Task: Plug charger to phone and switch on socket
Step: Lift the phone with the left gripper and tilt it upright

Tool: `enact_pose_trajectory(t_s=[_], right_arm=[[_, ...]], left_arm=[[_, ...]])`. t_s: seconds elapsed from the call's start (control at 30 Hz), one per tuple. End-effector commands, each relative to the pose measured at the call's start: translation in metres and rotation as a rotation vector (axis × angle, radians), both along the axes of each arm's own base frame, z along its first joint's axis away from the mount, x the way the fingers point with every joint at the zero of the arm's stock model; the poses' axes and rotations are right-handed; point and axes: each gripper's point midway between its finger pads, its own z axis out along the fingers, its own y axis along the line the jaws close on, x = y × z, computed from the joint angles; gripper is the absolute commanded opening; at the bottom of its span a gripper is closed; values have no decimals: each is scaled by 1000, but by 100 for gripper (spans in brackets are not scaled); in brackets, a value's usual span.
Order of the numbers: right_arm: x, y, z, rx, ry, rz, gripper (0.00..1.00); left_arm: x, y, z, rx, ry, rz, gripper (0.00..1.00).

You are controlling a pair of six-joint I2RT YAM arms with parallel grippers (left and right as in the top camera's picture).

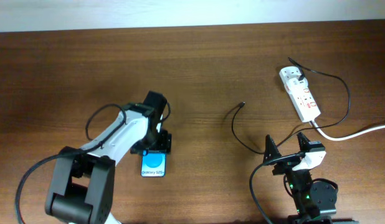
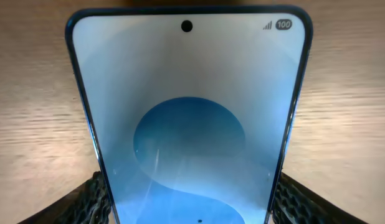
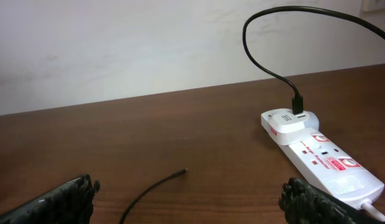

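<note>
The phone is held just above the wooden table, blue screen up; it fills the left wrist view. My left gripper has a finger against each long edge of the phone, shut on it. The black charger cable is plugged into the far end of the white socket. Its free connector tip lies loose on the table, also in the right wrist view. My right gripper is open and empty, nearer me than the tip, with the socket to its right.
The socket's thick white cord runs off the right table edge. The black cable loops high over the socket and curls past my right arm. A pale wall stands behind the table's far edge.
</note>
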Motion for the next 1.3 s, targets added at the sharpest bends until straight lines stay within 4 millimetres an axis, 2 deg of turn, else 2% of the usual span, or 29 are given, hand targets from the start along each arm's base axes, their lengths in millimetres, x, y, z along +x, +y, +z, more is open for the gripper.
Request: enact_pose_trajectory(t_s=[0.0,0.23,0.43,0.57,0.73,1.0,1.27], right_arm=[[0,-2,-3,-7,3,-12,98],[0,-2,-3,-7,3,-12,99],[0,-2,-3,-7,3,-12,98],[0,-2,-3,-7,3,-12,98],[0,-2,-3,-7,3,-12,98],[0,-2,-3,-7,3,-12,98],[0,-2,-3,-7,3,-12,98]], left_arm=[[30,-17,38,-68,-64,19,46],[41,-50,86,-238,-54,58,47],[40,-69,99,-367,4,202,48],[41,-70,102,-403,39,303,47],[38,-81,116,-547,117,351,47],[27,-76,138,-709,269,459,44],[28,-73,139,-717,274,473,46]])
